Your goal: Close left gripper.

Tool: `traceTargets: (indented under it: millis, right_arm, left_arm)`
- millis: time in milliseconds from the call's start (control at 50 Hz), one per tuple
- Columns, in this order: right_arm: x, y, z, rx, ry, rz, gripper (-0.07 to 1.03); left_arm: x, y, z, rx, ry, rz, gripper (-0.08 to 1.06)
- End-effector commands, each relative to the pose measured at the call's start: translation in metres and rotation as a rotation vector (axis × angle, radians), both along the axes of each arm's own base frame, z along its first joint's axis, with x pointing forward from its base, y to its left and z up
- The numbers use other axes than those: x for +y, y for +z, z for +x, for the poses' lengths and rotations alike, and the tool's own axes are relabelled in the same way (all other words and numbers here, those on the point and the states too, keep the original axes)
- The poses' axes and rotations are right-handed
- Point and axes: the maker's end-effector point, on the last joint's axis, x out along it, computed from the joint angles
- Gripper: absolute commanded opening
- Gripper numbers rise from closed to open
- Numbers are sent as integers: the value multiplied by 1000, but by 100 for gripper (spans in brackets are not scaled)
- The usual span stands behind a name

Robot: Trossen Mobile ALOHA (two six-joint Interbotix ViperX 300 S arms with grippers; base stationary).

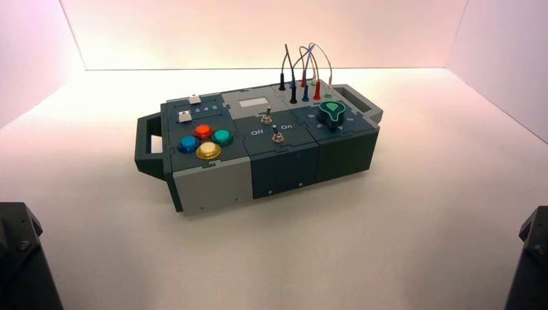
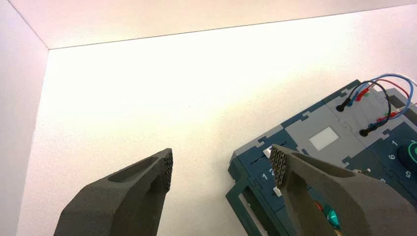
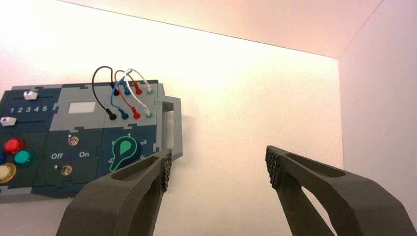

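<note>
My left gripper is open and empty, its two fingers wide apart above the white table, near the box's handle end with the sliders. The left arm is parked at the near left in the high view. My right gripper is open and empty too, over bare table beside the box's other handle. The right arm is parked at the near right. The box stands turned in the middle of the table, apart from both arms.
The box bears four round buttons in red, green, blue and yellow, two white sliders, two toggle switches between "Off" and "On", a green knob, and looped wires. White walls enclose the table.
</note>
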Motion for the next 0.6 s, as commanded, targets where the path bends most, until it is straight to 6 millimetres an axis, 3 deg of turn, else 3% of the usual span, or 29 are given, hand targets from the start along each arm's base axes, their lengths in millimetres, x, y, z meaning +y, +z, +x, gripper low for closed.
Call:
traceTargets:
  millis: [20,600]
  right_arm:
    - [2,16,5,-38,7,6,99]
    - [6,11,7,-21,22,2,99]
  left_arm:
    - [0,14,6,-36,-2,2,102]
    - [-1,10,8,-22,-7,9,102]
